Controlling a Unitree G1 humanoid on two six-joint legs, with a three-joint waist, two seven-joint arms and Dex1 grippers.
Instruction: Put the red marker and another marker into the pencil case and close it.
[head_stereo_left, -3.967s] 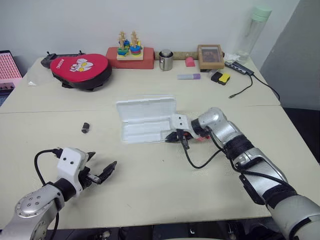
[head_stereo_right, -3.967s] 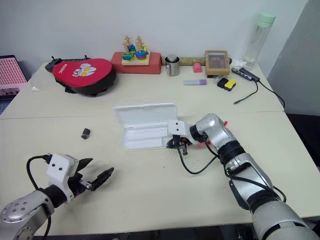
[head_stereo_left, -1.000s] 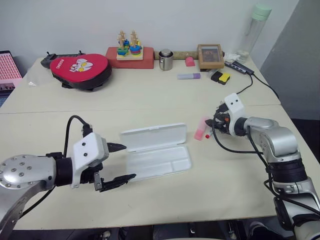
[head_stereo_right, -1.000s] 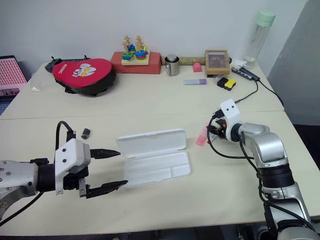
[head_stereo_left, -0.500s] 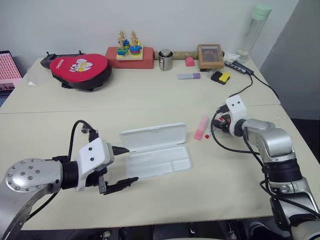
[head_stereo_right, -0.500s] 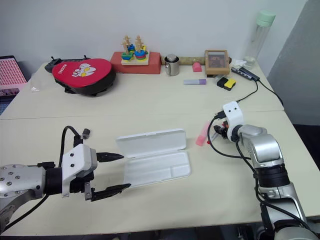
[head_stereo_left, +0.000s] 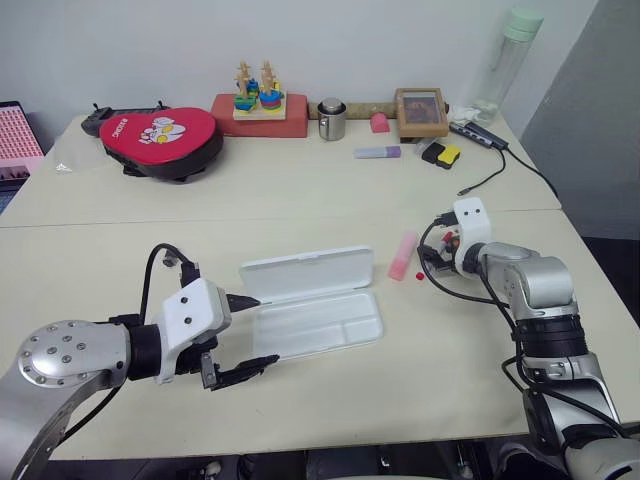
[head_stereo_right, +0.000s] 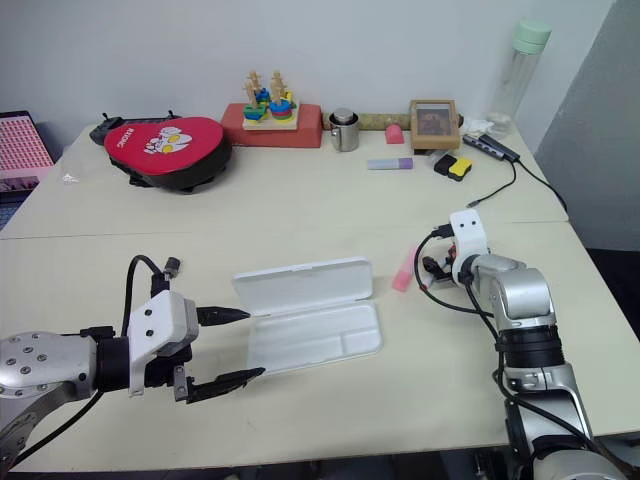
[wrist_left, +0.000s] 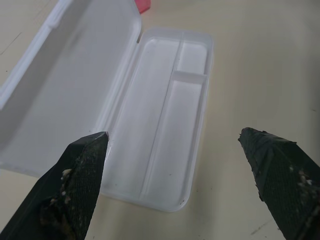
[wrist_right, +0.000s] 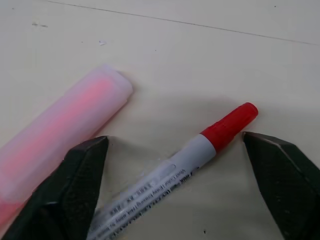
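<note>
The pencil case (head_stereo_left: 325, 322) lies open on the table in front of me, its lid (wrist_left: 75, 75) tipped back and its divided tray (wrist_left: 150, 100) bare. My left gripper (head_stereo_left: 262, 330) is open at the case's left end, one finger on each side of it. To the right of the case lies the pink marker (head_stereo_left: 403, 254). Just beside it is the red marker (wrist_right: 220, 131), with its red cap pointing away from the wrist. My right gripper (wrist_right: 175, 140) is open and low over the red marker, a finger (wrist_right: 75, 190) on either side of it without touching.
Along the back of the table stand a red pouch (head_stereo_left: 160, 135), a wooden toy on a red box (head_stereo_left: 258, 108), a metal cup (head_stereo_left: 332, 120), a purple marker (head_stereo_left: 378, 152), a picture frame (head_stereo_left: 421, 112) and a bottle (head_stereo_left: 505, 60). A cable (head_stereo_left: 495, 175) runs at the right.
Over several seconds the case came nearer and my left gripper reached its left end. The right gripper went right to the markers, sank a little and opened in the last half second.
</note>
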